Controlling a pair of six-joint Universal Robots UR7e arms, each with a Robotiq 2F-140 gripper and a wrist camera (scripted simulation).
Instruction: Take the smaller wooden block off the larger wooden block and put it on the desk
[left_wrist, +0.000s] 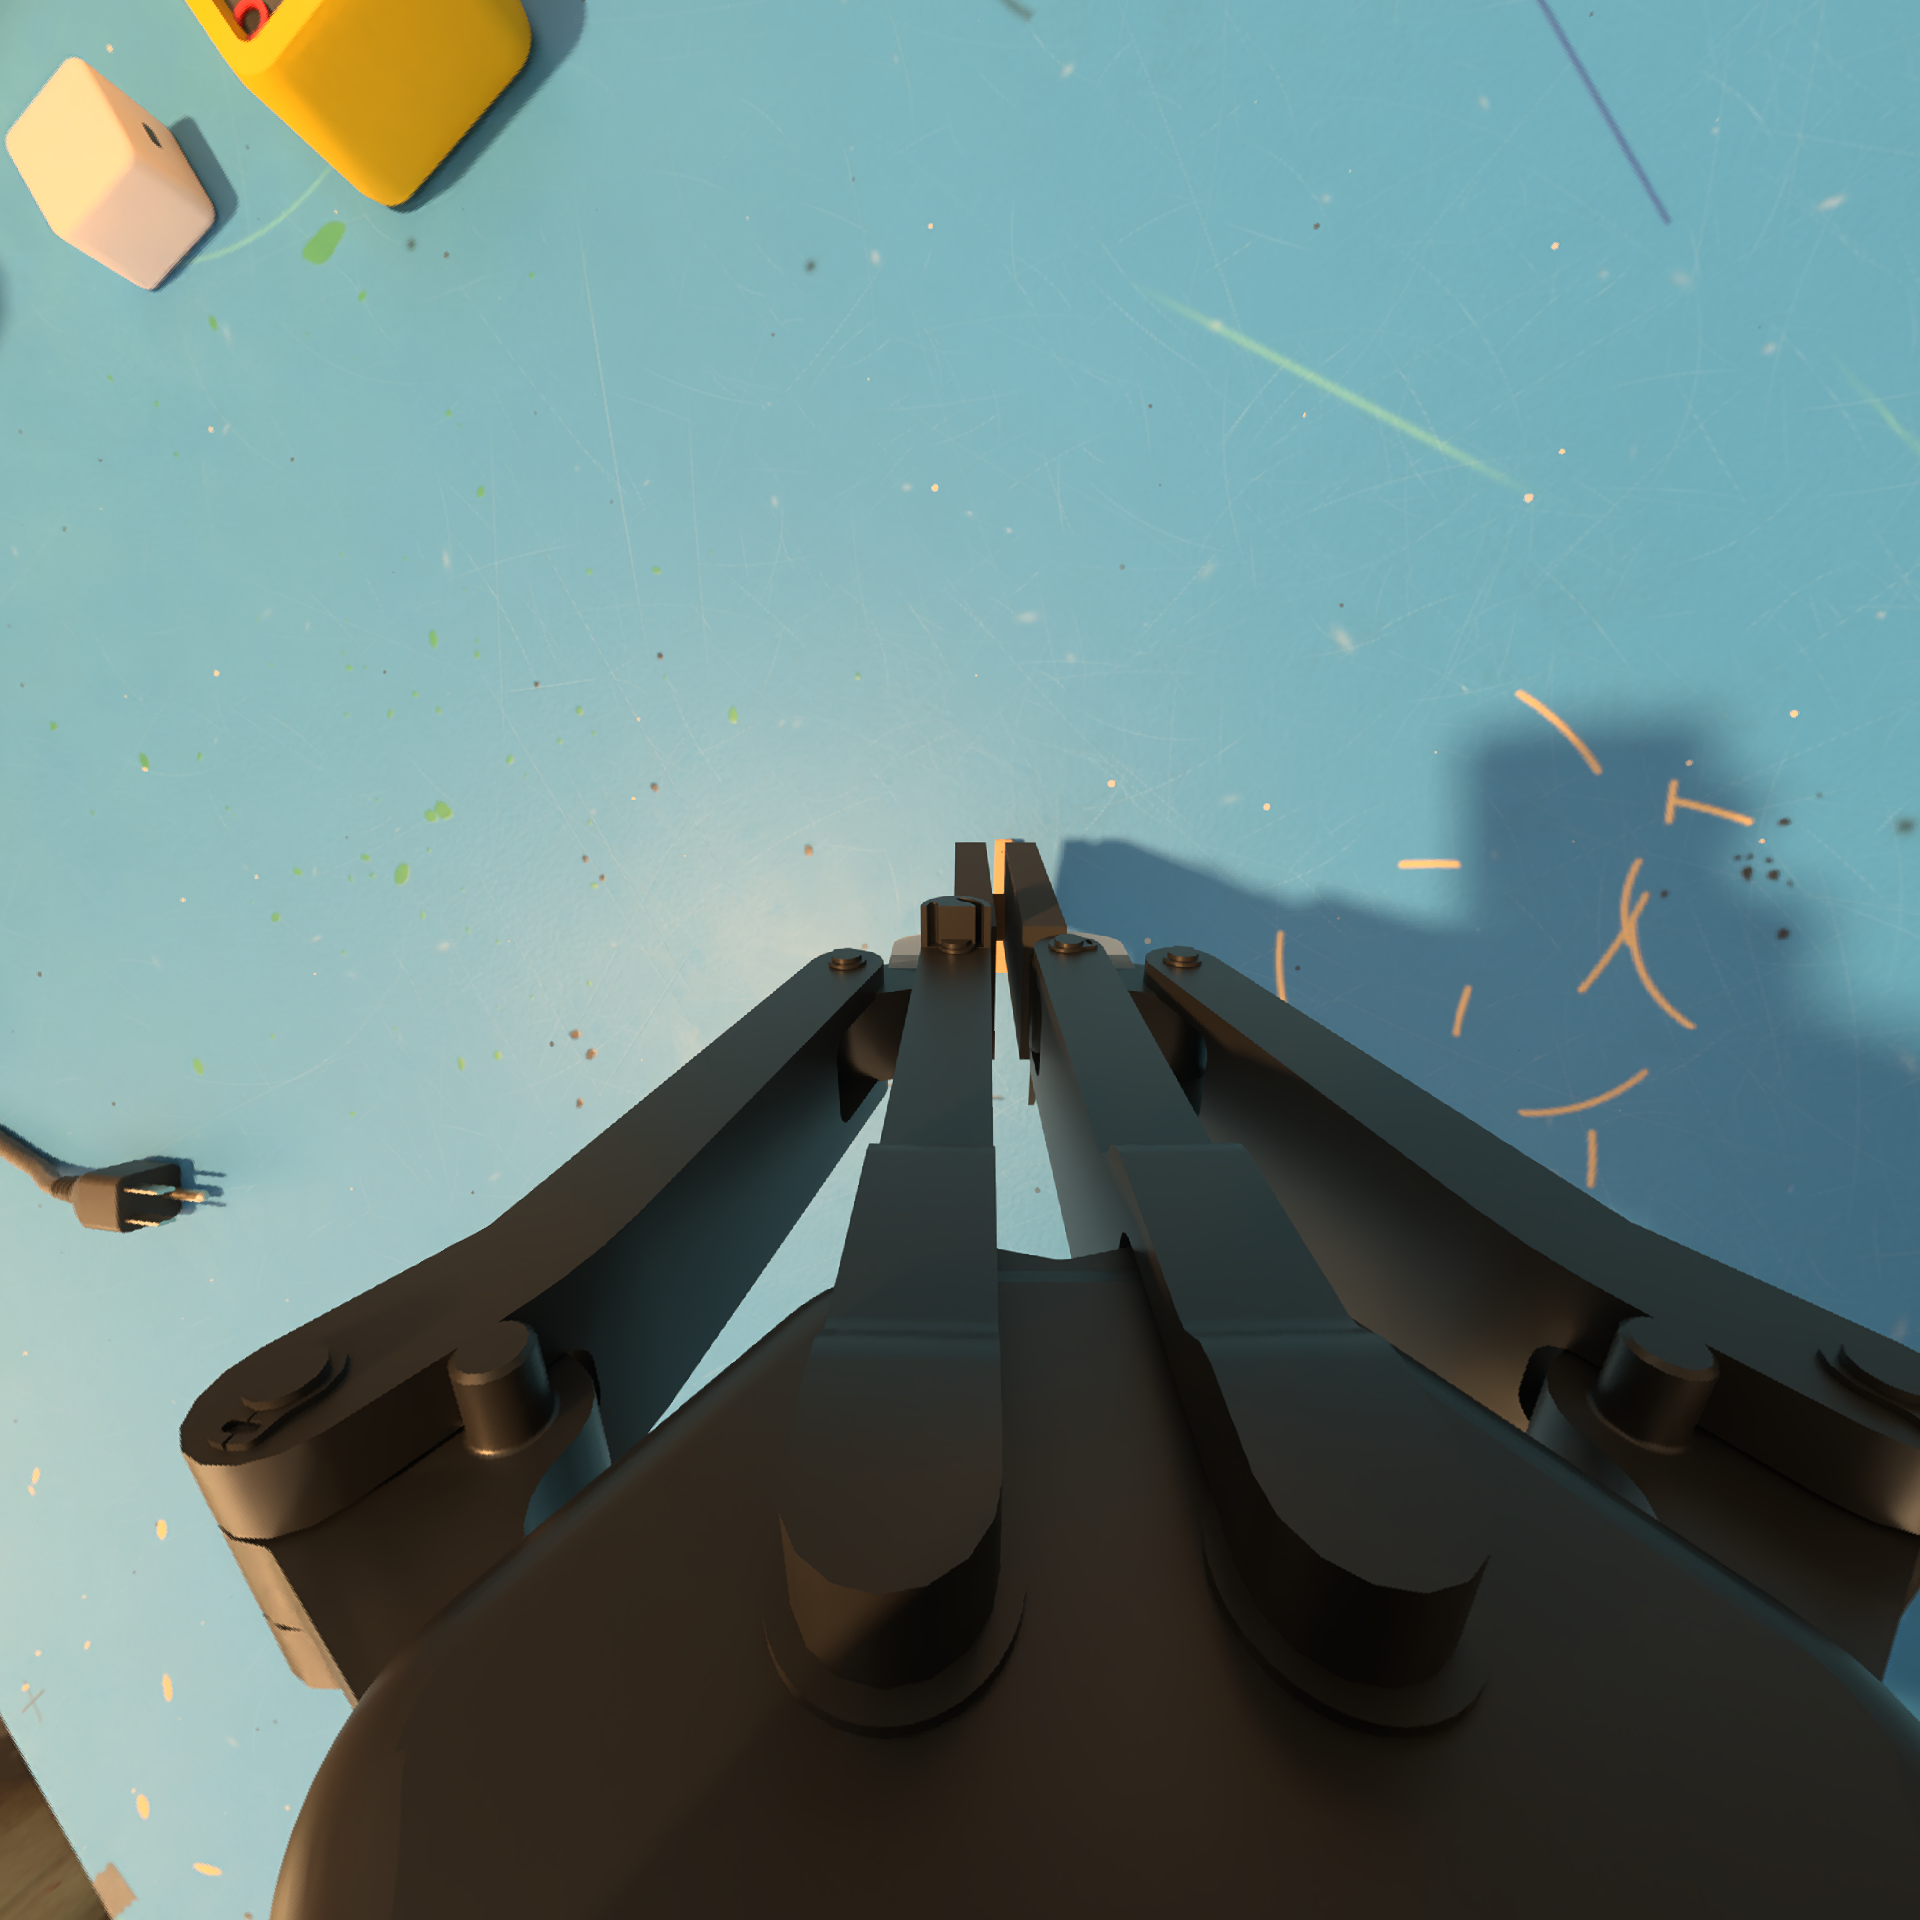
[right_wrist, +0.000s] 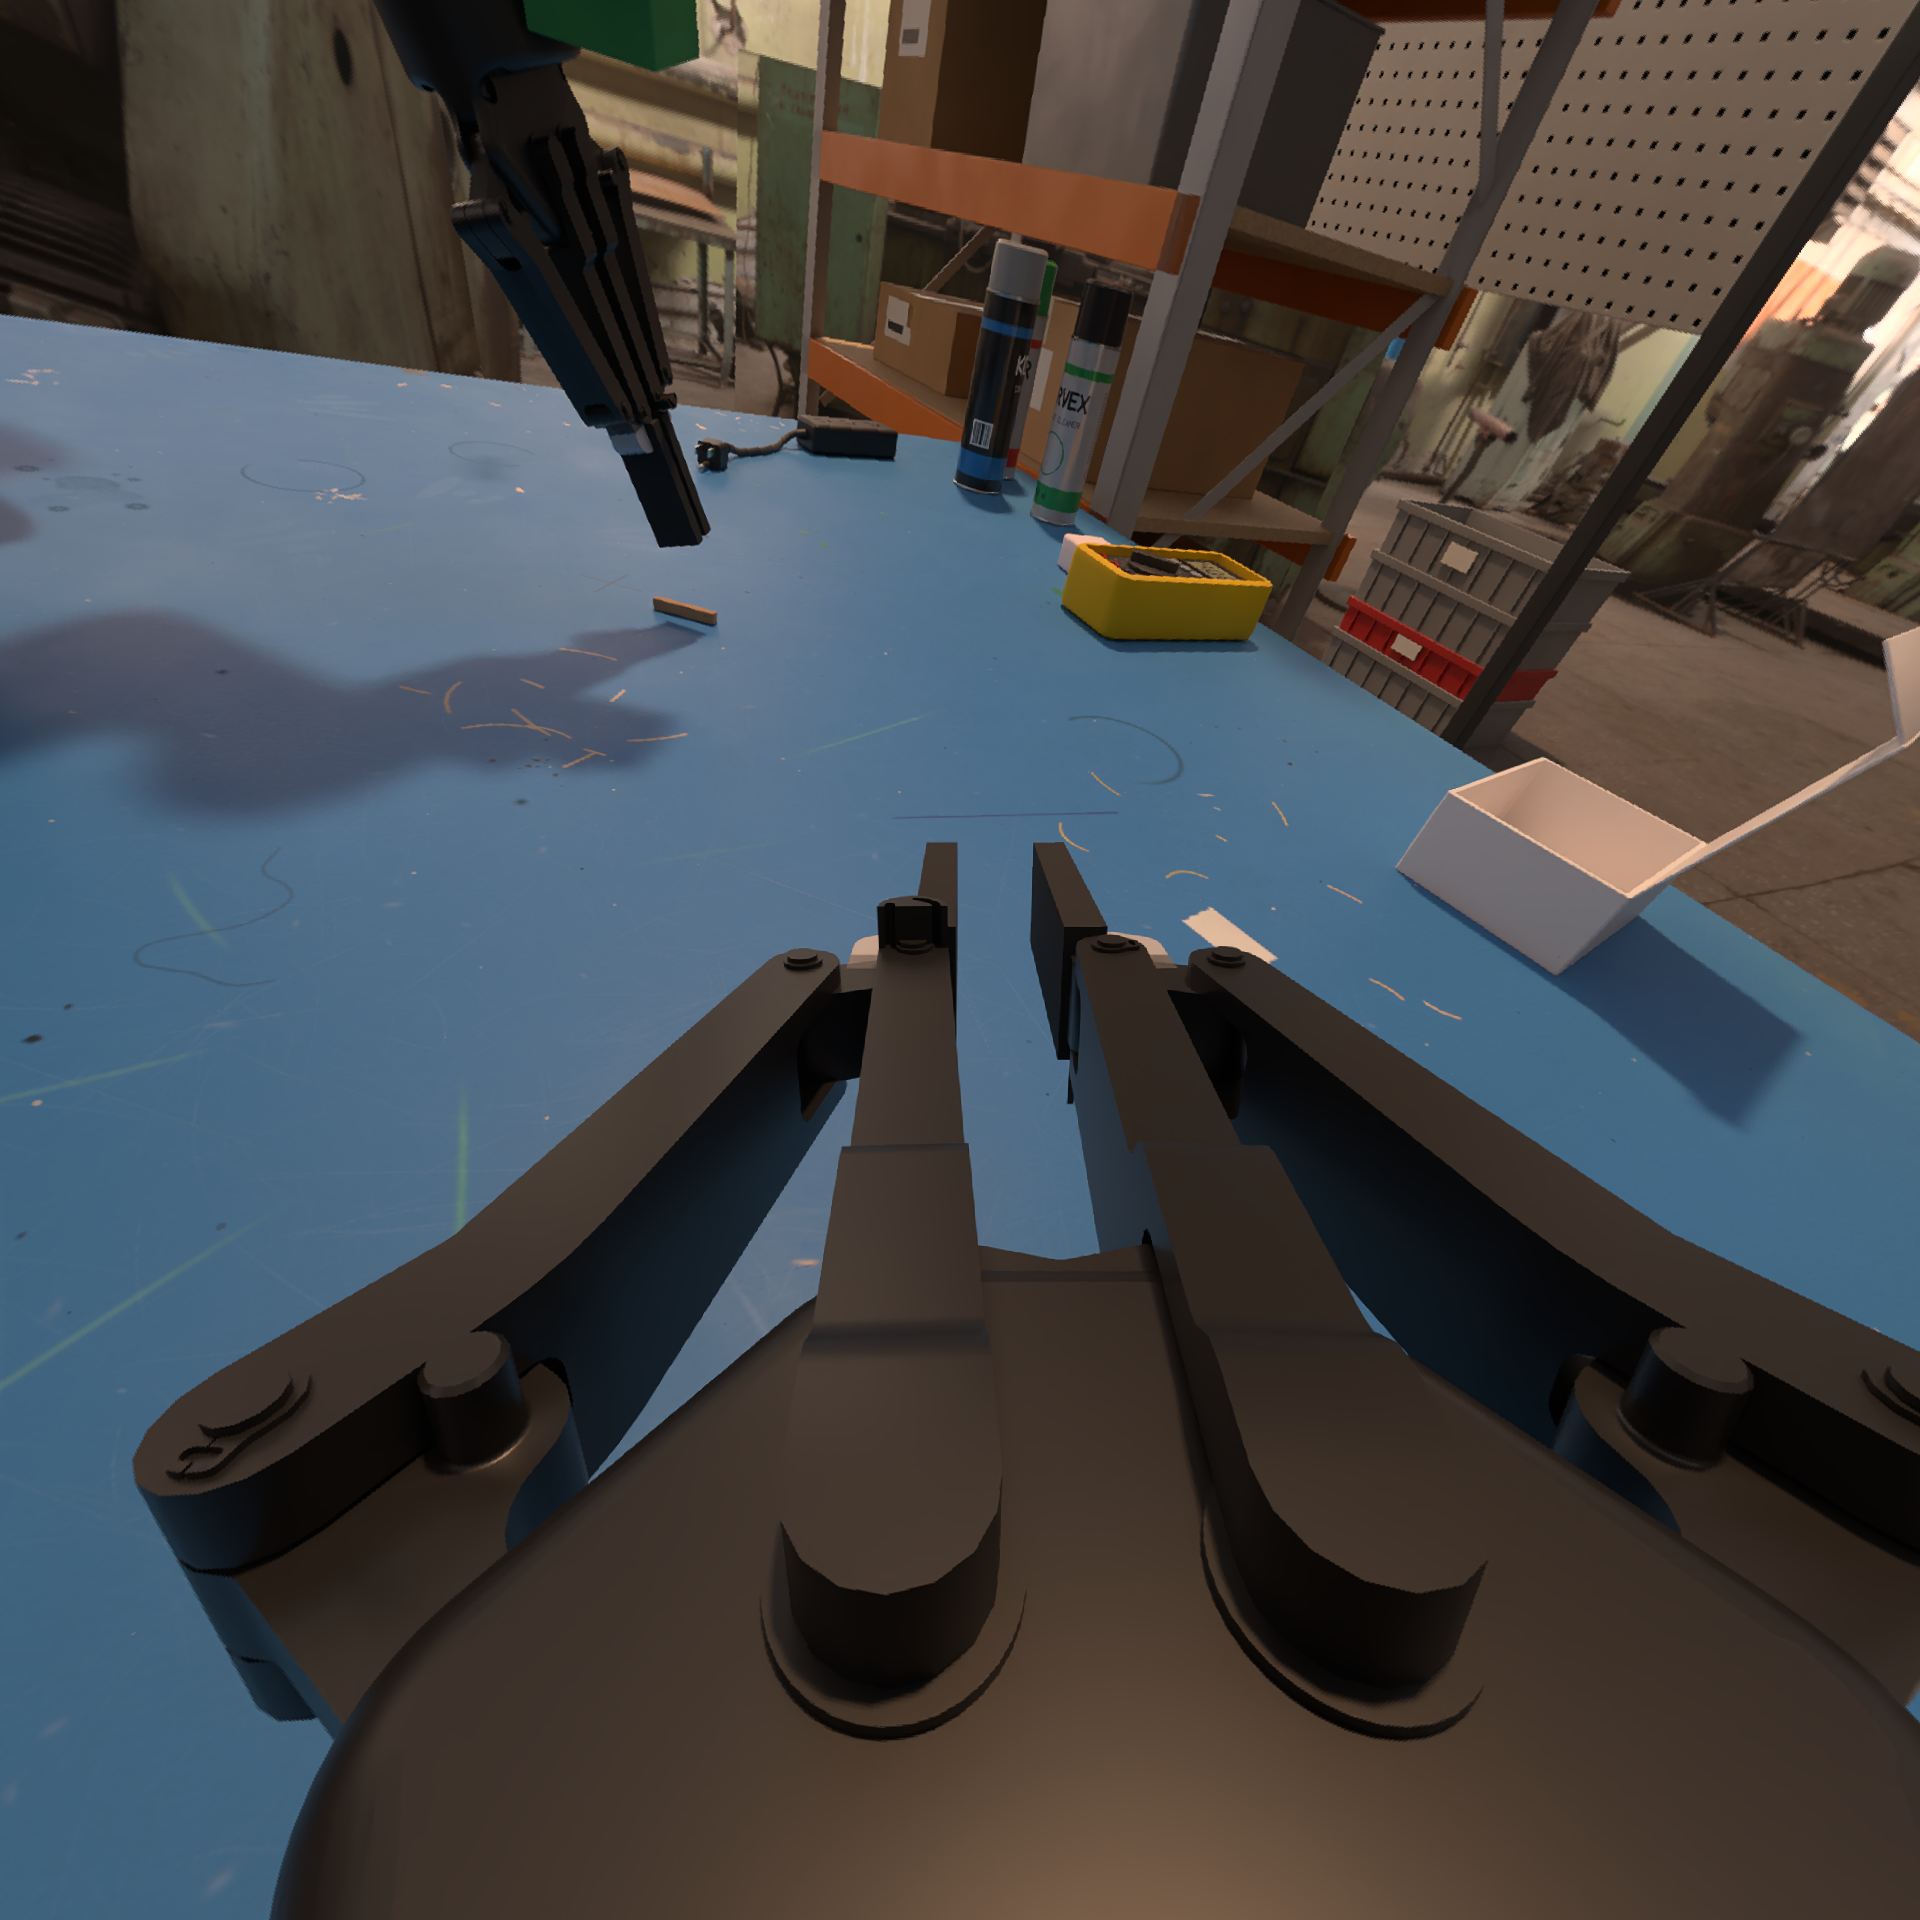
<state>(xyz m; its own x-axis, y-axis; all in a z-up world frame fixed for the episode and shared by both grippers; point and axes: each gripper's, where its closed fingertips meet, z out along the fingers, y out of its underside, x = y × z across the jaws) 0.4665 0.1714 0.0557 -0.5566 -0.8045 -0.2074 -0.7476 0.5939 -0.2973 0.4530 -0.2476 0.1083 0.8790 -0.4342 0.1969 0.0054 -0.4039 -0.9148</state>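
Smaller wooden block (left_wrist: 1001, 904) shows only as a thin, pale orange-brown sliver, pinched between the closed fingers of the left gripper (left_wrist: 1000, 847), which is held above the desk (left_wrist: 1039, 468). In the right wrist view this gripper (right_wrist: 681, 532) hangs just over the larger wooden block (right_wrist: 684, 610) without touching it. That block is a flat, light-brown slab lying alone on the blue, scratched desk at the tip of the arm's shadow.

The right gripper (right_wrist: 992, 852) sits low and well apart from both blocks. Its fingers are slightly spread, with bare desk showing between them.

A yellow multimeter sits off to the side, near the desk's far edge, with a small white cube (left_wrist: 109, 166) just beside it. Two spray cans (right_wrist: 997, 364) stand upright behind the multimeter, in front of an orange and grey shelf rack (right_wrist: 1143, 208). A black adapter (right_wrist: 847, 436) and its cord lie at the far edge, and a plug (left_wrist: 140, 1195) rests on the desk. An open white box (right_wrist: 1538, 862) sits at the edge nearest the right gripper. Nothing stands between the left gripper and the desk except the slab directly below it.
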